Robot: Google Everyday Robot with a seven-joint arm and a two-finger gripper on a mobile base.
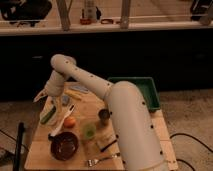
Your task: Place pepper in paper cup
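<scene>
Pepper [49, 115] sits at the desk's [40, 152] left edge, a dark-green strip lying slantwise, just left of the orange [69, 121]. A pale shape hugs it on the lower-left side. We take that for the paper cup [43, 120], maybe tipped on its side, but we can't tell for sure. We also can't tell if the pepper is inside that shape, resting on it, or only beside it.

Tool [44, 97] hangs just above the pepper, at the end of the arm reaching over the desk's back-left corner. It is open, though we can't tell how far, and has hold of nothing.

Further out: white utensil [61, 127] between pepper and bowl [64, 145], green cup [89, 131] mid-desk, metal cup [104, 116] to its right, fork [98, 160] at the front, green bin [148, 91] back right.

Progress, as we judge it: pepper and tool are both at the cup spot, so it looks like the late stage. Placement is not confirmed. What's left is pepper clearly in the cup and the tool clear of it.
</scene>
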